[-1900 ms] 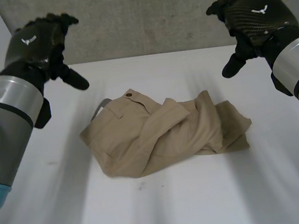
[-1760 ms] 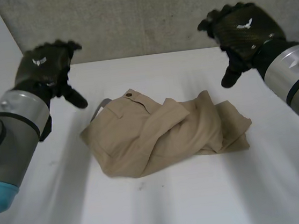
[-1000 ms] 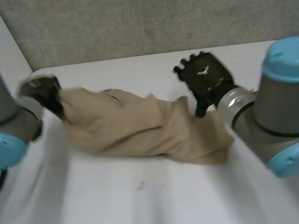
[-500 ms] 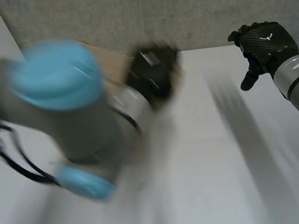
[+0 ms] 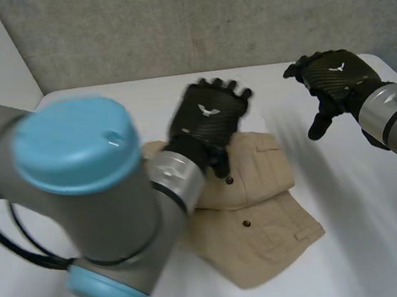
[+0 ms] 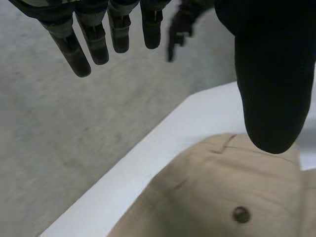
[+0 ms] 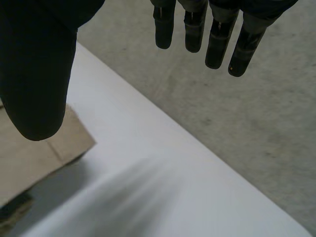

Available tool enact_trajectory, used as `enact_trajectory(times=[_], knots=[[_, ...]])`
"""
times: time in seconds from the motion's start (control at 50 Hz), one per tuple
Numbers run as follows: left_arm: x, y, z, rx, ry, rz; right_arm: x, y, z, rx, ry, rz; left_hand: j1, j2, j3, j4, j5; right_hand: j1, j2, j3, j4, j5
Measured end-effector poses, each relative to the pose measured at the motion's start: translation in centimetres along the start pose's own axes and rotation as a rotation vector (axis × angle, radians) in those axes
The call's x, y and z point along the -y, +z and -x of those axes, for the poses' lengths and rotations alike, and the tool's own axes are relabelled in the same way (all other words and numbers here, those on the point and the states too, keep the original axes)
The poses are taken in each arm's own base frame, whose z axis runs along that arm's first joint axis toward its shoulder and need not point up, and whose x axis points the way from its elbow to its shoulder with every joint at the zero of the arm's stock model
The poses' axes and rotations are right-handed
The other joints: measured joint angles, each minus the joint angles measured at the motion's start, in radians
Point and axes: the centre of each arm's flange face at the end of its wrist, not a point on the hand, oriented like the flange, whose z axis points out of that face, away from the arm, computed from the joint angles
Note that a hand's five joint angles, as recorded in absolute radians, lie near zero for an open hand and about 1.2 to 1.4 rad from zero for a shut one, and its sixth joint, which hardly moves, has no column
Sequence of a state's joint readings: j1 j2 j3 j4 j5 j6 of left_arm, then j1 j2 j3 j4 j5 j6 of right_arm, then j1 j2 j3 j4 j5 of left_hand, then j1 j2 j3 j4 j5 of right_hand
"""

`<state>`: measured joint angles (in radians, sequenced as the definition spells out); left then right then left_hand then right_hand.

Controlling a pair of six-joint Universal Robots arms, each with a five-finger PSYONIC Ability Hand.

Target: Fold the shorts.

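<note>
Moved: left hand [image 5: 209, 118] has swung across above the shorts [image 5: 264, 220], now flatter than before.
Grip: both spread, empty; right hand [image 5: 334, 79] hovers beside the cloth.
Place: shorts central on the tabletop [image 5: 371, 243].
Progress: not folded yet; spreading out and folding likely remain.

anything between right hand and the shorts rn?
No. The head view shows bare white table between them; the open right hand hovers apart from the shorts.
</note>
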<state>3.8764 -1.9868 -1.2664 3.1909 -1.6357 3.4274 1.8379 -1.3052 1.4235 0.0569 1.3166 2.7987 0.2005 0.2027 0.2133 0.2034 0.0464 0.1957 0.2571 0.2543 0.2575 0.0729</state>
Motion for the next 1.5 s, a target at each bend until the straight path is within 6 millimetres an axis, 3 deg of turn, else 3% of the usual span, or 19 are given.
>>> enact_trajectory(times=[0.14,0.26,0.34,0.38,0.54,0.76,1.14,1.4,1.5], knots=[[-1.4,-1.5,3.6,0.088,-0.106,0.086,-0.1,-1.4,1.1,0.103,-0.023,0.065,0.004,0.002,0.001,0.002,0.0,0.0,0.002,0.003,0.002,0.008],[-4.3,-3.3,6.0,0.158,-0.218,0.245,-1.1,-3.6,2.5,0.204,-0.102,0.171,0.071,0.063,0.051,0.065,0.051,0.075,0.06,0.06,0.059,0.061],[-5.6,-4.1,6.3,0.172,-0.264,0.313,-1.5,-4.1,2.8,0.222,-0.119,0.196,0.141,0.132,0.117,0.132,0.115,0.085,0.07,0.074,0.072,0.072],[-7.0,-5.1,6.1,0.173,-0.302,0.384,-2.9,-5.6,3.7,0.259,-0.159,0.248,0.17,0.169,0.159,0.17,0.155,0.126,0.106,0.122,0.119,0.112],[-9.2,-6.1,5.1,0.156,-0.32,0.458,-5.8,-7.4,5.4,0.313,-0.217,0.268,0.17,0.171,0.161,0.173,0.157,0.126,0.106,0.122,0.119,0.116],[-11.2,-3.9,5.2,0.17,-0.308,0.431,-8.6,-8.0,7.3,0.37,-0.223,0.207,0.208,0.203,0.194,0.205,0.19,0.13,0.106,0.123,0.122,0.123],[-12.8,0.3,5.6,0.179,-0.304,0.413,-11.8,-6.3,8.0,0.387,-0.214,0.239,0.334,0.331,0.321,0.331,0.308,0.256,0.271,0.273,0.269,0.253],[-12.5,2.7,6.2,0.173,-0.204,0.353,-12.8,-4.9,7.9,0.373,-0.227,0.217,0.367,0.361,0.354,0.353,0.328,0.468,0.529,0.536,0.531,0.493],[-12.1,3.4,6.4,0.176,-0.16,0.313,-12.7,-4.2,7.7,0.365,-0.23,0.204,0.367,0.365,0.354,0.353,0.331,0.644,0.785,0.787,0.789,0.749]])
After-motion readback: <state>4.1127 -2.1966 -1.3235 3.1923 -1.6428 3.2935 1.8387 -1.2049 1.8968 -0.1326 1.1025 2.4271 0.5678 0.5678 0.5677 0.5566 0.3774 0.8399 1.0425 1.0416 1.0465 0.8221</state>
